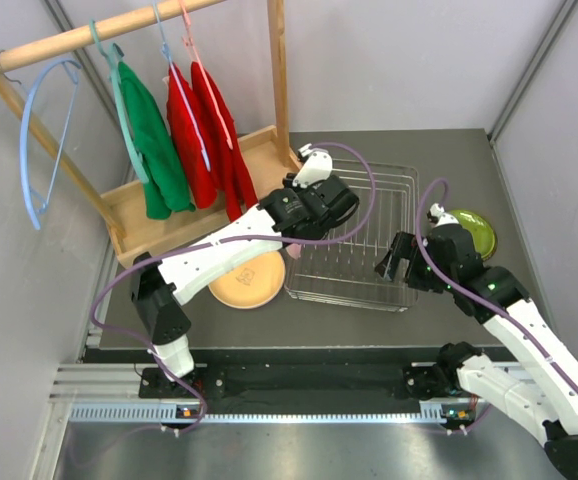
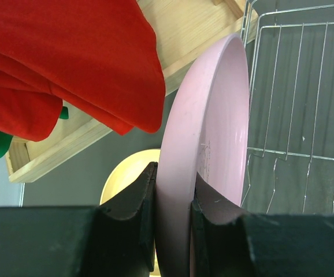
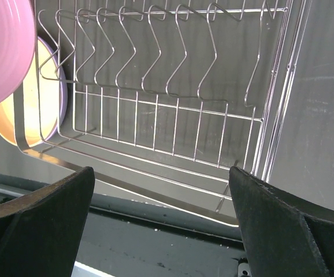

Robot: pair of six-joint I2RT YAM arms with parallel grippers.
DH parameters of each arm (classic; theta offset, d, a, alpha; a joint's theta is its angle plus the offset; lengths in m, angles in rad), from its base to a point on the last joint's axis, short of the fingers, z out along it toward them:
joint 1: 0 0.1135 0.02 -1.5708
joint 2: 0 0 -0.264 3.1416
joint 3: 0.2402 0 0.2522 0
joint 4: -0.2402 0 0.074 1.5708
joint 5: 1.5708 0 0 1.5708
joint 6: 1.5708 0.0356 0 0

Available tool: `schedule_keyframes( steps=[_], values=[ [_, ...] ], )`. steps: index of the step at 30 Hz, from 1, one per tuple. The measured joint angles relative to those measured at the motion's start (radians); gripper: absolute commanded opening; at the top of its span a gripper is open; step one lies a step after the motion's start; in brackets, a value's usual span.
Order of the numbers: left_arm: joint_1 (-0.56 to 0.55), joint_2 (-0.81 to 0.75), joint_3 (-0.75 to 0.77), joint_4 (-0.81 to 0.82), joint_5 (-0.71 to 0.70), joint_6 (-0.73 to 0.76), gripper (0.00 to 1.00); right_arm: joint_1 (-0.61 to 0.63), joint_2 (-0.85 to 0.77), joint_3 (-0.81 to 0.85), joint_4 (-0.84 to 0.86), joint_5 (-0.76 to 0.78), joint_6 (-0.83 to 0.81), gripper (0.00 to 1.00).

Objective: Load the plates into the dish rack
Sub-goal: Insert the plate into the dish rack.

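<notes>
The left gripper (image 2: 173,193) pinches the pink plate (image 2: 213,127) tight by its rim. The plate stands up on its edge, just beside the left side of the dish rack (image 2: 294,86), and it is not in a slot yet. The right gripper (image 3: 161,173) is wide open and holds nothing. It hangs over the near right part of the rack.

On the table, just left of the rack, lies an orange-tan plate (image 1: 244,285) with a lavender plate (image 3: 63,98) under it. A lime green plate (image 1: 474,230) lies on the table to the right of the rack. Red clothes (image 2: 69,57) hang on the wooden stand (image 1: 139,205) behind.
</notes>
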Motion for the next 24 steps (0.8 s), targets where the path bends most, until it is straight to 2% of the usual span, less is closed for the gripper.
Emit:
schedule_keyframes(
  steps=[24],
  values=[
    [-0.036,0.018,0.0,-0.018,-0.04,-0.012,0.0,0.0,0.0,0.0,0.003,-0.004,0.0,0.99]
  ],
)
